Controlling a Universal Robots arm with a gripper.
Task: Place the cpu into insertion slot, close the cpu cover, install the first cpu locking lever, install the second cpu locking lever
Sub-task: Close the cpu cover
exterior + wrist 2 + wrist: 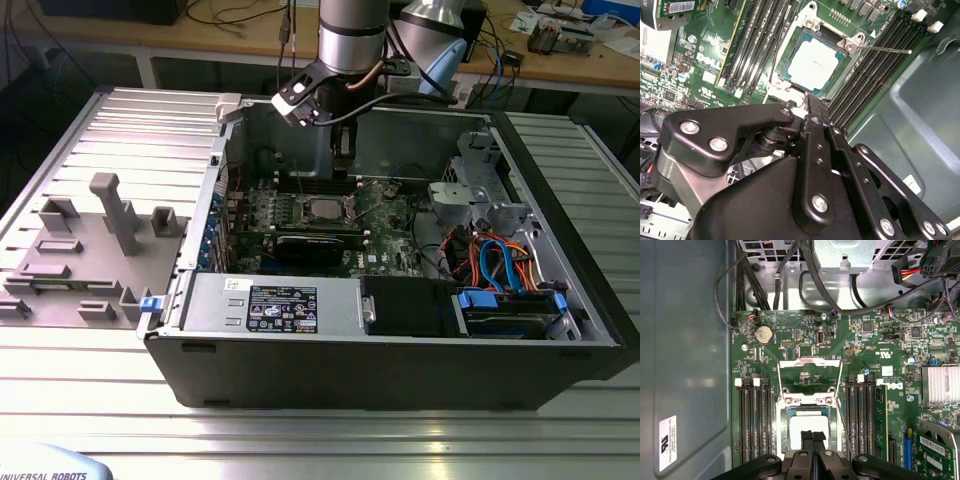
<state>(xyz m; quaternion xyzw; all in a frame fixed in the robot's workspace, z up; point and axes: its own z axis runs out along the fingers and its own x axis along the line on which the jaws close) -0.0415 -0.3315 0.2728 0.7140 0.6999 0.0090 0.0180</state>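
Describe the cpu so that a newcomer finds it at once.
Inside the open computer case lies a green circuit board. Between two banks of long black memory slots, the cpu lies in the insertion slot: flat, square, pale silver top, unlike the windowed cpu cover open beside it.

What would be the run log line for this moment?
cpu: in insertion slot | cpu cover: open | pincer: shut, over cpu

Blk sticker (283,307) on metal housing (205,300), label (667,442) on case wall (690,340): print unreadable.

Memory slots (754,422) flank the insertion slot (782,432) on 2 sides, leaving top access.
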